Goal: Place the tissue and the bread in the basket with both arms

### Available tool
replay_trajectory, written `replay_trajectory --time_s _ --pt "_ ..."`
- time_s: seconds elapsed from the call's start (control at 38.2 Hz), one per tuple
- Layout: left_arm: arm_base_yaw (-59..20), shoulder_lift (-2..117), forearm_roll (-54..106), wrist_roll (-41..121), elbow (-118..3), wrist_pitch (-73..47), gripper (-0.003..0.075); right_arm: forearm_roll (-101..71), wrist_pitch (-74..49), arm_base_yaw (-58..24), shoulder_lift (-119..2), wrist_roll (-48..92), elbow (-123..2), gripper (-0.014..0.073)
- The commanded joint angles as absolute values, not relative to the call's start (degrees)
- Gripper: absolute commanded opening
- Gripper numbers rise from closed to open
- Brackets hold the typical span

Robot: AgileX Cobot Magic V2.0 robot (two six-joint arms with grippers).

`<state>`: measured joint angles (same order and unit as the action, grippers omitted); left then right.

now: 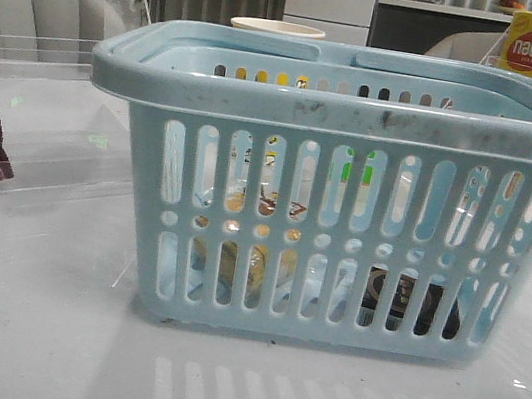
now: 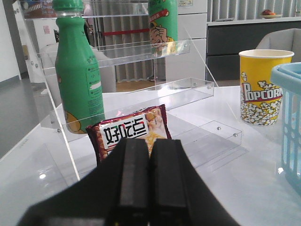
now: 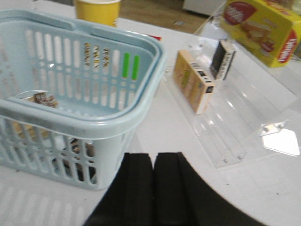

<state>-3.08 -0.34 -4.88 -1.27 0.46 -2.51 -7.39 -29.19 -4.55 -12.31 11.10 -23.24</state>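
Observation:
The light-blue basket (image 1: 360, 118) stands in the middle of the table. Through its front slots I see the wrapped brown bread (image 1: 280, 207) lying inside at the left and the black tissue pack (image 1: 402, 300) on the floor at the right. Neither gripper shows in the front view. In the right wrist view my right gripper (image 3: 153, 157) is shut and empty, just outside the basket's near corner (image 3: 94, 125); the bread (image 3: 42, 99) lies inside. In the left wrist view my left gripper (image 2: 150, 143) is shut and empty, away from the basket's edge (image 2: 289, 108).
A maroon-edged cracker bag (image 2: 131, 129) leans on a clear acrylic shelf holding a green bottle (image 2: 77, 70), just beyond the left gripper. A popcorn cup (image 2: 263, 87) stands behind the basket. On the right, a clear rack (image 3: 225, 122) holds small boxes and a yellow nabati box (image 3: 263, 28).

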Motion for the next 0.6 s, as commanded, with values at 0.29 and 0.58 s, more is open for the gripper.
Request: replay_trajectory --time_s 0.29,0.58 --pt "-3.42 -1.36 -4.80 -1.40 0.38 2.41 0.0095 -6.94 -1.72 -0.18 0.13 11.63 -1.08 0.0056" --pt "-3.42 -1.36 -4.80 -1.40 0.38 2.41 0.0095 -6.94 -0.55 -0.18 1.32 11.63 1.66 0.0056"
